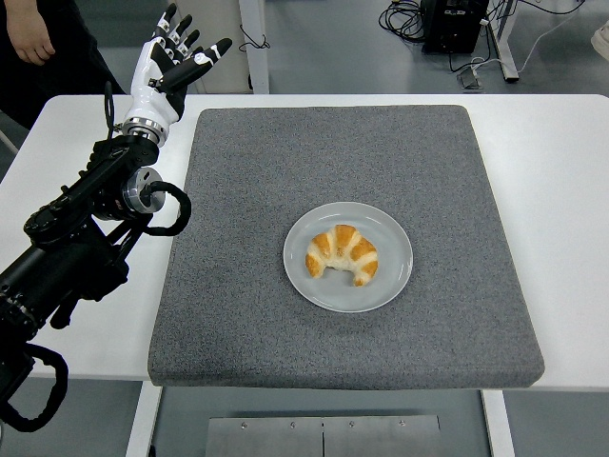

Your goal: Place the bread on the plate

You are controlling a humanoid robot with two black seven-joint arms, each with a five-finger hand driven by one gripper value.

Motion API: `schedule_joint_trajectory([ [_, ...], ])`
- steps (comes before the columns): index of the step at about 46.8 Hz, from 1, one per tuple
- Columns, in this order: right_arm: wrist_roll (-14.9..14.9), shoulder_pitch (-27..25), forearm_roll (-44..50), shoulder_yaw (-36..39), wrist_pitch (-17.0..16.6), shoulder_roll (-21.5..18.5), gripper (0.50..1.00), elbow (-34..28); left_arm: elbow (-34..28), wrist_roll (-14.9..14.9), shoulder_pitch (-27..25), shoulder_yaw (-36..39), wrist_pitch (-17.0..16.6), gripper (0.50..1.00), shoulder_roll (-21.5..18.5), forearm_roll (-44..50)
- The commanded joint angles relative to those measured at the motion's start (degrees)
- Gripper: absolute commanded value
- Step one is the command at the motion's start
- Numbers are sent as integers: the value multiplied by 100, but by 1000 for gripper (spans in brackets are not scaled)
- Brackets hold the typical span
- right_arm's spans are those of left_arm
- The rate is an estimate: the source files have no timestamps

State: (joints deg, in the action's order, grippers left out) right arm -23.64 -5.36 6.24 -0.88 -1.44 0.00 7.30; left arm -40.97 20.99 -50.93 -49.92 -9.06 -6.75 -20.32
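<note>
Raised over the far left corner of the white desk [561, 238], the robot's white-and-black left hand [169, 59] has its five fingers [181, 27] spread wide and grips nothing; its black arm [81, 248] runs back toward the desk's near left edge. A golden-brown croissant [343, 254] lies on the round pale grey plate [390, 276], well apart from the hand. That plate sits near the middle of a square dark grey felt mat [285, 162] covering most of the desk. A person's hand [29, 43] shows beyond the far left corner.
</note>
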Motion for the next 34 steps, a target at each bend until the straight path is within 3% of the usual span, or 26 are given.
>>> schedule_joint_trajectory([
  [1,0,0,0,0,4,0,1000,0,203,63,-66,34,10,969,60,64],
  [18,0,35,0,18,-5,0,1000,9,889,98,-93,52,361,969,262,266],
  [34,0,35,0,9,-14,0,1000,26,986,98,-84,61,370,969,324,336],
])
